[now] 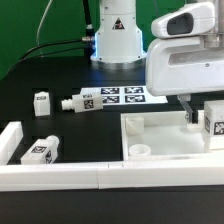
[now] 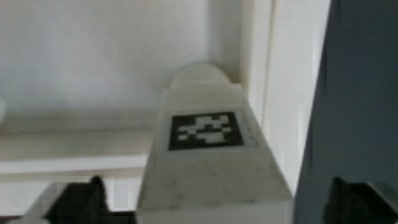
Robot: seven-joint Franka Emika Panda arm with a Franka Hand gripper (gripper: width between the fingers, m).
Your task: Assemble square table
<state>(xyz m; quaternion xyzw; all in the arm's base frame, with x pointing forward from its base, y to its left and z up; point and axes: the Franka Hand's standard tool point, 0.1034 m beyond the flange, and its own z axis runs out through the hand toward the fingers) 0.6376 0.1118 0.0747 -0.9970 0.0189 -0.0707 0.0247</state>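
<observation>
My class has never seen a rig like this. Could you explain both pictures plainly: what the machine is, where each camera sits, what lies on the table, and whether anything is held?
The machine is a white robot arm ending in a two-finger gripper. One picture comes from a camera standing off the arm, the other from a camera on its wrist. On the black table lie a white square tabletop, three loose legs, a flat marker board and a low white wall. A fourth leg sits between the gripper's fingers, at the tabletop. They are not actually squeezing it yet.
</observation>
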